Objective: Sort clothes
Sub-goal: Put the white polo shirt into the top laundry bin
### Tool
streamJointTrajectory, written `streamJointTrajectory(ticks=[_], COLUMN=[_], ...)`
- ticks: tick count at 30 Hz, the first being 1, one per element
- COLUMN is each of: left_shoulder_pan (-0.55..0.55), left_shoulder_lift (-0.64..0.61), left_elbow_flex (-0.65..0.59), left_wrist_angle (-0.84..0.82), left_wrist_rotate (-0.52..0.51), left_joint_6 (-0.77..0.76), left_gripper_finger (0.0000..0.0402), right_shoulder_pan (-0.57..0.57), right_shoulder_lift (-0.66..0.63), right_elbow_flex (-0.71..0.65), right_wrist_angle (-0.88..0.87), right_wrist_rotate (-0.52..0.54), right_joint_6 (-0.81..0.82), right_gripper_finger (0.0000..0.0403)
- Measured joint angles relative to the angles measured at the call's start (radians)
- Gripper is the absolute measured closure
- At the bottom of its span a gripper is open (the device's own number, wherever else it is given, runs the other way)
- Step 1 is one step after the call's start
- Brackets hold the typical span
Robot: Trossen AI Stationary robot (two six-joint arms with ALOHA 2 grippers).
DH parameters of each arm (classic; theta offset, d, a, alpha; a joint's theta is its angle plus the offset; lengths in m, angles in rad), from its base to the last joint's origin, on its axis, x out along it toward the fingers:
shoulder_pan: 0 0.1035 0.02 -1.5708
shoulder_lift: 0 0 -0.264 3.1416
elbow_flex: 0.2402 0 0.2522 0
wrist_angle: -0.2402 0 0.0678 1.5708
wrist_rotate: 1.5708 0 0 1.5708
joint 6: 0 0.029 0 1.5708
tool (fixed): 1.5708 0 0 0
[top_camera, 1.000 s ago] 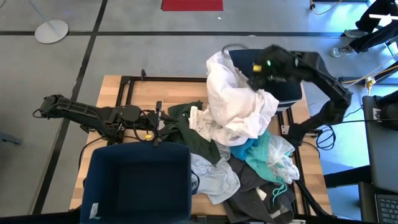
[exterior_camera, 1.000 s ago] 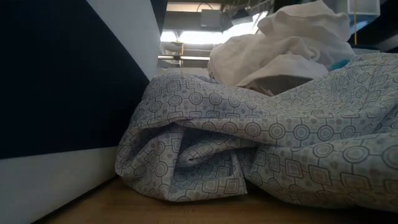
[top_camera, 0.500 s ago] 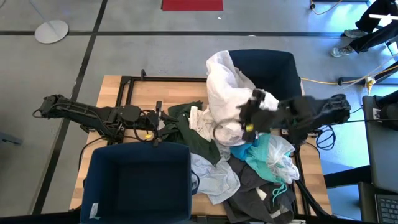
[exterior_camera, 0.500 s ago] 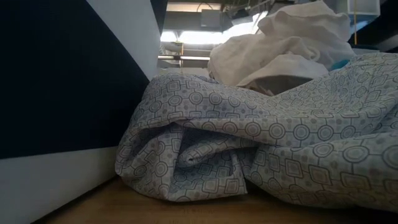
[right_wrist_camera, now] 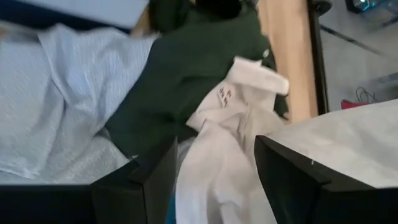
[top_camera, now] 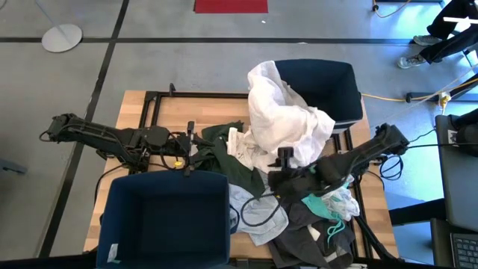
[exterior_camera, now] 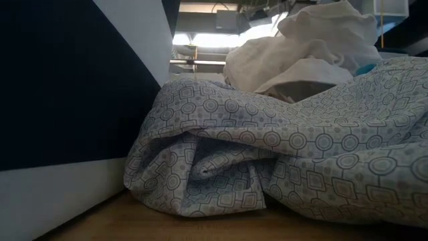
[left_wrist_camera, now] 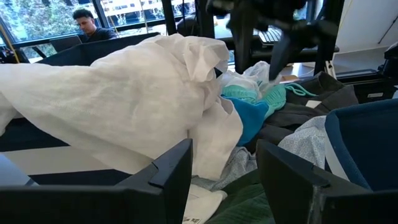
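nearest us, a navy bin (top_camera: 166,220) sits on the worktop (top_camera: 168,112). beside it we see the clothes (top_camera: 291,161) heaped across the middle and right side. our right gripper (top_camera: 282,170) hovers well above the pile, fingers partly open and empty. our left gripper (top_camera: 188,146) rests at the dark green garment (top_camera: 224,153), also partly open. farthest, a white garment (top_camera: 280,112) drapes over a second bin (top_camera: 325,86).

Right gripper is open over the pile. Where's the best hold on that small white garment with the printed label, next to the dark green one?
Probably the raised folded edge of the small white labelled garment, beside the dark olive green garment. It stands clear of the cloth around it. Bring the open right gripper straight down from above, since fabric crowds its sides.
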Motion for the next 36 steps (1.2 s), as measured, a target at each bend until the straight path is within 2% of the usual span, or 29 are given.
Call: streamJointTrajectory(ticks=[9, 16, 22, 36], left_shoulder_pan=[0.0, 0.0, 0.0, 0.0], left_shoulder_lift=[0.0, 0.0, 0.0, 0.0], left_elbow_flex=[0.0, 0.0, 0.0, 0.0], left_wrist_angle=[0.0, -0.001, 0.0, 0.002], left_wrist_rotate=[0.0, 0.0, 0.0, 0.0], left_joint_6=[0.0, -0.004, -0.006, -0.006], left_gripper_finger=[0.0235, 0.0235, 0.0235, 0.0235], right_shoulder_pan=[-0.003, -0.003, -0.003, -0.134], right_shoulder_lift=[0.106, 0.139, 0.139, 0.139], right_elbow_flex=[-0.06, -0.127, -0.211, -0.351], right_wrist_angle=[-0.008, -0.01, 0.002, 0.042], right_wrist_rotate=[0.026, 0.103, 0.215, 0.248], right_joint_6=[0.007, 0.007, 0.007, -0.004], right_gripper_finger=[0.0187, 0.0187, 0.0187, 0.0192])
